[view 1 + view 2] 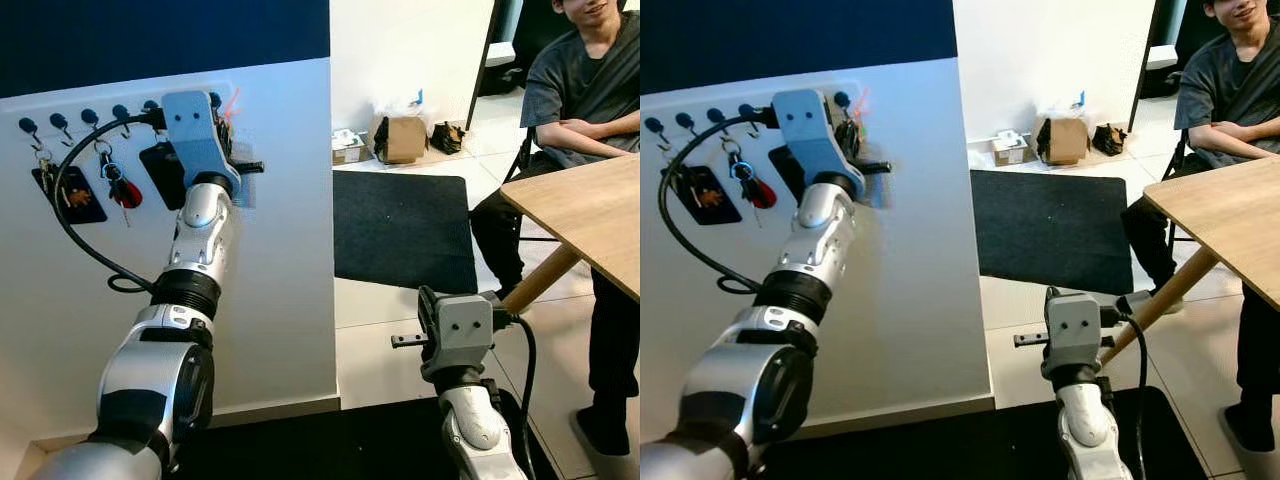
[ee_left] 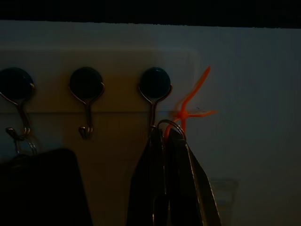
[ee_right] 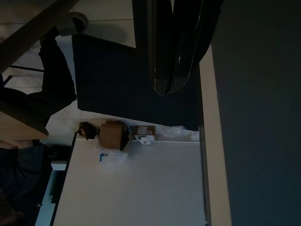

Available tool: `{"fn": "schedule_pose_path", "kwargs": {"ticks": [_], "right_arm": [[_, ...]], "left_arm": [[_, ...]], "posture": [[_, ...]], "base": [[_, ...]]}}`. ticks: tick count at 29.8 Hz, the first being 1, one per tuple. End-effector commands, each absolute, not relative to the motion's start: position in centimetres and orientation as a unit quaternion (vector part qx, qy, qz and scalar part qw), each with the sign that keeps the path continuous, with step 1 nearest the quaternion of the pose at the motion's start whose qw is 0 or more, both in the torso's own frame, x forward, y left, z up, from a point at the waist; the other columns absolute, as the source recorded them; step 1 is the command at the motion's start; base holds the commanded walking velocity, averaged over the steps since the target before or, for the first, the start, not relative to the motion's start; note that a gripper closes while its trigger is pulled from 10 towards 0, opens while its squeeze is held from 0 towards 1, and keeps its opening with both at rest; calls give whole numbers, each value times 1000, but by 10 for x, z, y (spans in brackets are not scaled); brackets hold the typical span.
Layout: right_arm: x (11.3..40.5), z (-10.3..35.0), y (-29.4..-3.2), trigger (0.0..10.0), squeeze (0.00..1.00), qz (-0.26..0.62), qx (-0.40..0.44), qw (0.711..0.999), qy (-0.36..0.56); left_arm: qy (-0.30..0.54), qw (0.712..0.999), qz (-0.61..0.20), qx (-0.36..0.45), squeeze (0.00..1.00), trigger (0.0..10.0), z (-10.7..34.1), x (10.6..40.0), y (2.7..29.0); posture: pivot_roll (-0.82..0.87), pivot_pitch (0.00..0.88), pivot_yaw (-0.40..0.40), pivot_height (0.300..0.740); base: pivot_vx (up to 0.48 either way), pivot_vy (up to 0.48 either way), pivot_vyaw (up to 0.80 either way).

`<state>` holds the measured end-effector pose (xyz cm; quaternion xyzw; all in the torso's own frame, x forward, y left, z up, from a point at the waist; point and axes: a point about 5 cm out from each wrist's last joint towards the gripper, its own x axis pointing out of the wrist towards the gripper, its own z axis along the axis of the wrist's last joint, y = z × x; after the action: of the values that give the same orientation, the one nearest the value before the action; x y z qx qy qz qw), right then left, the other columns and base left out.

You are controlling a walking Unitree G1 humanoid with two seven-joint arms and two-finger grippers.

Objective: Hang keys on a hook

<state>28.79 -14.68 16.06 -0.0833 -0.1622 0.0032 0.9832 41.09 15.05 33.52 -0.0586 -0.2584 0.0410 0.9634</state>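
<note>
A white rack of dark round hooks [image 1: 85, 118] runs along the wall. My left gripper [image 2: 168, 141] is raised to the rack's right end and is shut on a metal key ring [image 2: 170, 126] with an orange tag [image 2: 192, 99]. The ring sits right beside the lower curl of the rightmost hook [image 2: 154, 89]; I cannot tell whether it is over the hook. From the head, the blue wrist housing [image 1: 192, 125] hides the fingers, with the orange tag [image 1: 232, 102] poking out above. My right gripper [image 3: 167, 87] hangs low by the floor, shut and holding nothing.
Other hooks carry red keys [image 1: 122, 190], a black tag [image 1: 75, 196] and a black fob [image 1: 163, 172]. A person [image 1: 580, 100] sits to the right at a wooden table [image 1: 590, 215]. A black mat [image 1: 400, 225] and a cardboard box [image 1: 400, 138] lie on the floor beyond.
</note>
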Motion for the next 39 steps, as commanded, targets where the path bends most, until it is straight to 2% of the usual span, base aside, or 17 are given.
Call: {"fn": "schedule_pose_path", "kwargs": {"ticks": [1,17,22,25,28,39], "right_arm": [[287,157,-145,10000,0,7,-84,985,-153],[289,157,-143,10000,0,13,-83,985,-154],[289,157,-143,10000,0,13,-83,985,-154],[288,157,-143,10000,0,12,-83,985,-153],[289,157,-143,10000,0,14,-83,985,-153],[290,157,-143,10000,0,15,-82,985,-153]], "left_arm": [[-261,959,96,-58,0,10000,334,409,180],[-290,949,104,-64,0,10000,340,403,191],[-322,941,78,-72,0,10000,351,396,190],[-342,937,25,-63,0,10000,360,391,182],[-348,936,5,-57,0,10000,364,389,179],[-332,943,11,-18,0,10000,358,392,175]], "posture": [[-1,182,114,740],[4,175,108,740],[2,175,109,740],[5,174,109,740],[8,173,107,740],[10,176,107,740]], "base": [[0,0,0],[0,0,0],[0,0,0],[0,0,0],[0,0,0],[0,0,0]]}}
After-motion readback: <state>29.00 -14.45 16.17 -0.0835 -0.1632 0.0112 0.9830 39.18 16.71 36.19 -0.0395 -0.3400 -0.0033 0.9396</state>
